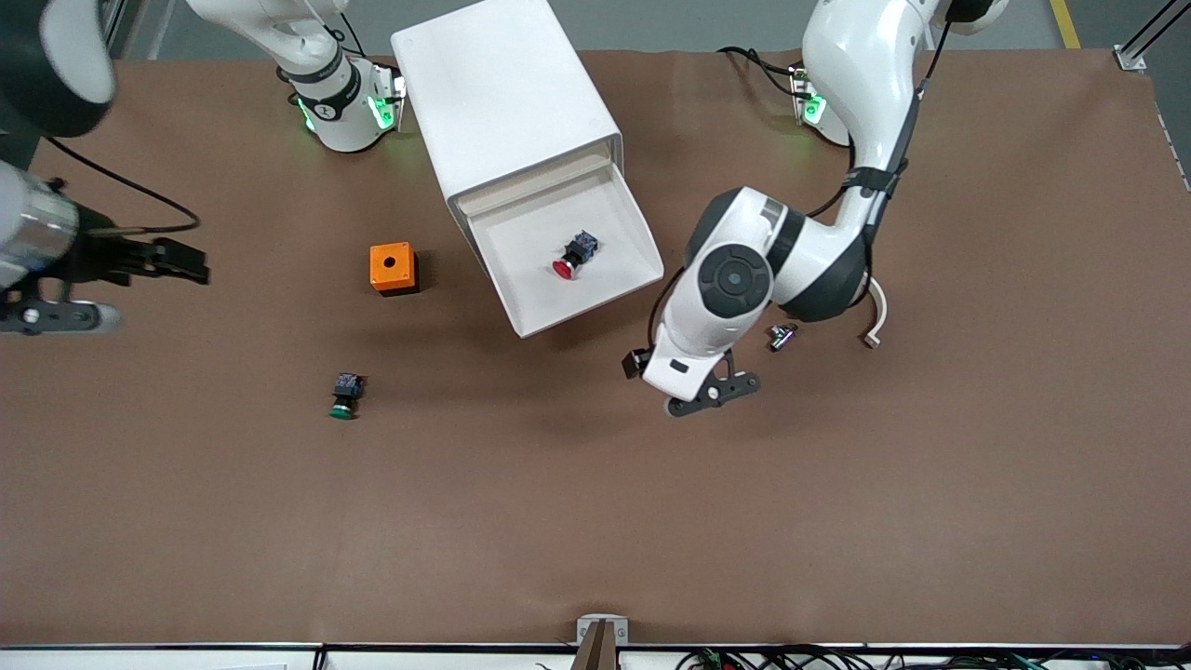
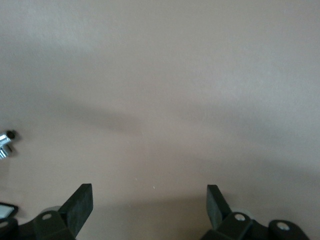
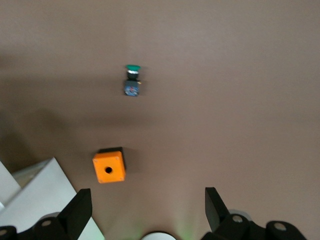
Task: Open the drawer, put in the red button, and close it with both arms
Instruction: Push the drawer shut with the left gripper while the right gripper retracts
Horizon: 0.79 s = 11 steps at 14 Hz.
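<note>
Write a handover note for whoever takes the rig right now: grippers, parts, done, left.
Left gripper: open, empty, over bare table in front of the open drawer, toward the left arm's end.
Right gripper: open, empty, up over the right arm's end of the table.
Red button: lying on its side inside the pulled-out drawer of the white cabinet.
Green button, orange box and a small metal part: on the table, not part of the job.
Done: drawer opened, red button placed.
Left: push the drawer shut with both arms.
</note>
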### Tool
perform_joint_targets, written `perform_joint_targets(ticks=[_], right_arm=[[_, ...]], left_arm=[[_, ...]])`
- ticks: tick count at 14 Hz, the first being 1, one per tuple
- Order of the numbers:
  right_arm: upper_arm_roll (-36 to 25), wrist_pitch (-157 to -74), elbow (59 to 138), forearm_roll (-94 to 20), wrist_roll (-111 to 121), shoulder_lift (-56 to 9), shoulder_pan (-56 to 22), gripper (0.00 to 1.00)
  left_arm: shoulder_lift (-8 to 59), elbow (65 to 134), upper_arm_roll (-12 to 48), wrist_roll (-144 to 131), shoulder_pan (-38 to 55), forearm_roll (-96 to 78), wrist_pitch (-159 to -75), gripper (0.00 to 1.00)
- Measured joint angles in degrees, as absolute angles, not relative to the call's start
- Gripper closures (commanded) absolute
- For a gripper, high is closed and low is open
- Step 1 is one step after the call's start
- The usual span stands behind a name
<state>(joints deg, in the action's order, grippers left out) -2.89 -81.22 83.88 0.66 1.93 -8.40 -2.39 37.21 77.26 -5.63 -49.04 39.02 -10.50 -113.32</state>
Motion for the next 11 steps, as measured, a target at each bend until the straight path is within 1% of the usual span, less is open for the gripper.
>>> perform_joint_targets(ticks=[2, 4, 9, 11], right_arm=[[-2.9, -80.4, 83.9, 0.7, 4.1, -8.2, 0.8, 0.0], [-2.9, -78.5, 83.7, 1.5, 3.6, -8.2, 1.5, 0.0], [-2.8, -76.2, 79.0, 1.7, 1.4, -8.0, 3.4, 0.0], [-2.8, -73.2, 77.7, 1.6, 1.4, -7.9, 4.4, 0.0]], left_arm=[[37.6, 77.5, -5.6, -51.6, 41.1, -10.3, -114.0, 0.0], [37.8, 77.9, -5.6, -53.6, 42.9, -10.3, -114.1, 0.0], [37.9, 80.2, -5.6, -55.1, 46.5, -10.2, -115.1, 0.0], [38.0, 81.0, -5.5, -55.1, 47.9, -10.2, -115.5, 0.0]])
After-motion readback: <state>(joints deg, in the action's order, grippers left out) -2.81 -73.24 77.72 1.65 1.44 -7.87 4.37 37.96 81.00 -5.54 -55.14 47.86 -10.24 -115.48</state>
